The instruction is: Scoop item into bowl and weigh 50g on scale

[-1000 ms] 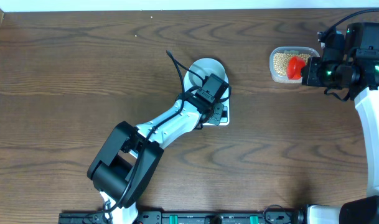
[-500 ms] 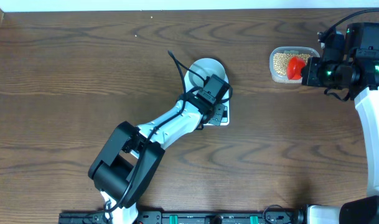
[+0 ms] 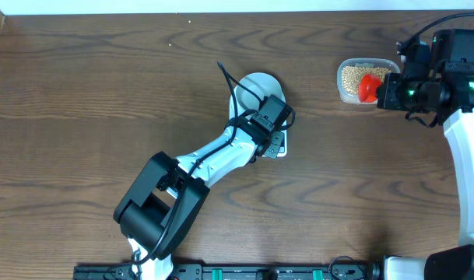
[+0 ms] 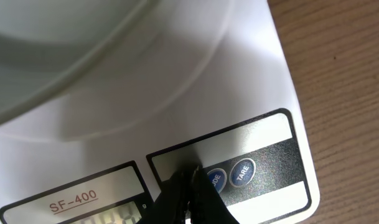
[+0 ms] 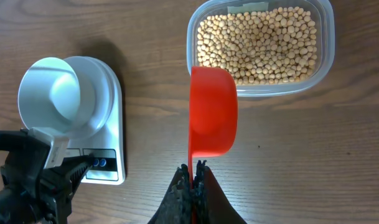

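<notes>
The white bowl [image 3: 251, 84] stands empty on the white scale [image 3: 281, 148]; both also show in the right wrist view, the bowl [image 5: 55, 93] on the scale [image 5: 111, 109]. My left gripper [image 4: 190, 177] is shut, its tips touching the scale's panel [image 4: 239, 87] just left of two round blue buttons [image 4: 229, 174]. The bowl's wall [image 4: 46, 56] fills the upper left of that view. My right gripper [image 5: 193, 167] is shut on the handle of a red scoop [image 5: 213, 112], held at the near edge of a clear tub of tan beans [image 5: 257, 43]. No beans show in the scoop.
The clear tub [image 3: 347, 92] sits at the back right of the dark wooden table, with the red scoop [image 3: 368, 84] over it. The left arm [image 3: 213, 155] stretches diagonally from the front edge to the scale. The scale's LCD [image 4: 108, 214] is partly visible.
My left gripper has shifted slightly to the right over the scale's button panel. The right arm and scoop have not moved.
</notes>
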Available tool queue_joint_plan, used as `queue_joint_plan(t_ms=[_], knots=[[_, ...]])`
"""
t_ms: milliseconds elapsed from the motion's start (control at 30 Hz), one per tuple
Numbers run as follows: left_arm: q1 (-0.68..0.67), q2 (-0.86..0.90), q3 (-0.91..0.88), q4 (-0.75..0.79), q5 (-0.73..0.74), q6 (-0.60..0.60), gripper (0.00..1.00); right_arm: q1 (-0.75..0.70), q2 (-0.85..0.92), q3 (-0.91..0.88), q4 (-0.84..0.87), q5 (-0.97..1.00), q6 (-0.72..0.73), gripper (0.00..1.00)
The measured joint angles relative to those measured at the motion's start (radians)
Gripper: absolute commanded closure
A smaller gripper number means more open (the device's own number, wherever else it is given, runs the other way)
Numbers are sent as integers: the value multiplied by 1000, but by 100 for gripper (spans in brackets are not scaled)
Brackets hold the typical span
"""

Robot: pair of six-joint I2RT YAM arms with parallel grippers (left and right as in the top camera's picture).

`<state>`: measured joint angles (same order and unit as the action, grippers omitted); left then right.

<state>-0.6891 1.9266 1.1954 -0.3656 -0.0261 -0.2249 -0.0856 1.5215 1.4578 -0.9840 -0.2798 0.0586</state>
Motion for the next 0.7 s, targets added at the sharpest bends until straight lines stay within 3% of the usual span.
queue_joint_plan(t_ms=[200, 333, 533, 700], knots=[[0, -48, -23, -16, 5, 32, 93, 0, 0, 0, 0, 0, 0, 99], [0, -181, -34, -41, 13, 43, 93, 0, 0, 0, 0, 0, 0, 99], [0, -391, -34, -154, 15, 40, 93, 0, 0, 0, -1, 0, 0, 99], [0, -454, -34, -246, 14, 12, 93, 0, 0, 0, -1, 0, 0, 99]])
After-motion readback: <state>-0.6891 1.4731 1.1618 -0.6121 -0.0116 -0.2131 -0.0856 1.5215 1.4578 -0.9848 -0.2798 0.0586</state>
